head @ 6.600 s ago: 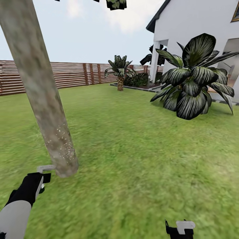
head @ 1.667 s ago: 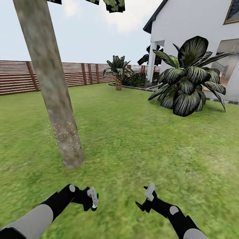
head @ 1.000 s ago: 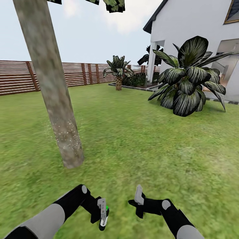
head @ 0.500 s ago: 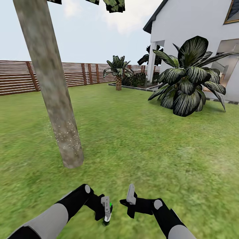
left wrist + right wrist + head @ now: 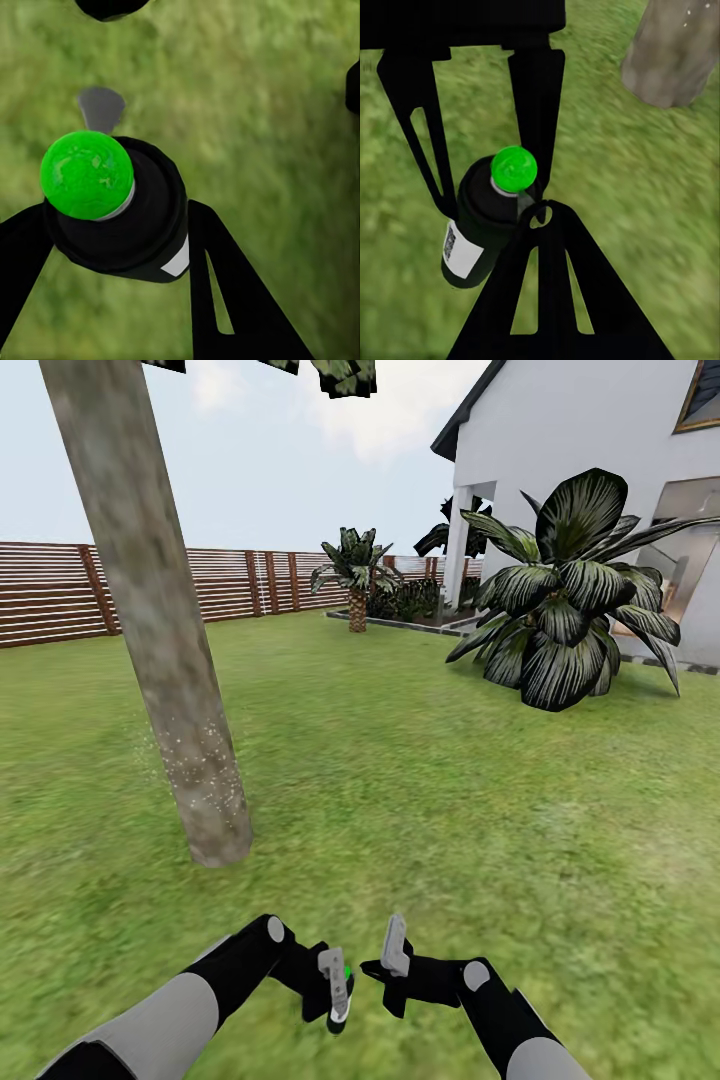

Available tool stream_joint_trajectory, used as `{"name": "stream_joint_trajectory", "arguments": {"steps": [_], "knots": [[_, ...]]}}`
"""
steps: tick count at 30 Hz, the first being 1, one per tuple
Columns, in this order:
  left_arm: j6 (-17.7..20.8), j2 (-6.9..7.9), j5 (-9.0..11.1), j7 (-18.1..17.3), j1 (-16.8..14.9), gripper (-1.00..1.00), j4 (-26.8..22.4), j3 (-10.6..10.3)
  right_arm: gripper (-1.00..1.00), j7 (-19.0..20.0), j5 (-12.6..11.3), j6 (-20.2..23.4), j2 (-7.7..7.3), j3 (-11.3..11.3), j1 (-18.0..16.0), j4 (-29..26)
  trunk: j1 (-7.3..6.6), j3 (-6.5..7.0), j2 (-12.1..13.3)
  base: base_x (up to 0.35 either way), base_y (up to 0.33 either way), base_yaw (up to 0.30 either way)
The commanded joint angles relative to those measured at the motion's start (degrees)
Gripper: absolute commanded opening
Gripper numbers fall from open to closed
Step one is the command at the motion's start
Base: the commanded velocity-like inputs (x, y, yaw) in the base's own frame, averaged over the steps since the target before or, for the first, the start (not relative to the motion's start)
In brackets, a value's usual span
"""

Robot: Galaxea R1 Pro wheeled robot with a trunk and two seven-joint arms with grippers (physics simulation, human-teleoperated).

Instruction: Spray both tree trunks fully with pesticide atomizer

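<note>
A thick pale mottled tree trunk (image 5: pixel 170 660) rises at the left of the head view, with white specks on its lower part (image 5: pixel 205 765); its base (image 5: pixel 675 52) appears in the right wrist view. Low in front of me, over the grass floor (image 5: pixel 450 810), my left gripper (image 5: pixel 335 985) is shut on the pesticide atomizer (image 5: pixel 135 225), a black bottle with a bright green cap (image 5: pixel 514 169) and a white label. My right gripper (image 5: pixel 392 952) is shut on nothing. Its joined tips (image 5: pixel 540 211) are right beside the bottle's neck; contact cannot be told.
A brown slat fence (image 5: pixel 200 585) runs along the back. A short palm (image 5: pixel 355 575) stands mid-distance, and a large dark-leaved plant (image 5: pixel 565 610) sits in front of the white house (image 5: pixel 600 440) at right. Lawn stretches between the trunk and these plants.
Both arms swung in from the sides and now meet low in the middle. In the last half second the left gripper moved slightly closer to the right one with the atomizer.
</note>
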Motion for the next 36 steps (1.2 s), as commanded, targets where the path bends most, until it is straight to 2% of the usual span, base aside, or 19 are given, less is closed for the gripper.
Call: {"name": "stream_joint_trajectory", "arguments": {"steps": [1,15,21,36], "knots": [[-0.05,0.0,0.05,0.09,0.0,-1.0,0.0,0.01,-1.0,-0.03,0.0,0.0,0.0,0.0,0.0,-0.03,0.0,0.0,0.0,0.0,0.0,0.0],[-0.67,-0.09,0.61,-0.13,0.06,-1.0,0.05,0.26,-1.0,-0.03,0.0,0.0,-0.07,0.03,0.0,-0.05,0.0,0.0,0.0,0.0,0.0,0.0],[-3.19,-0.61,0.61,-0.25,0.09,-1.0,0.21,0.3,-1.0,-0.02,0.0,0.0,-0.09,0.02,0.0,-0.05,0.0,0.0,0.0,0.0,0.0,0.0],[-3.31,-1.23,0.61,-0.17,0.09,-1.0,0.2,0.28,-1.0,0.02,0.0,0.0,-0.09,0.05,0.0,-0.05,0.0,0.0,0.0,0.0,0.0,0.0]]}}
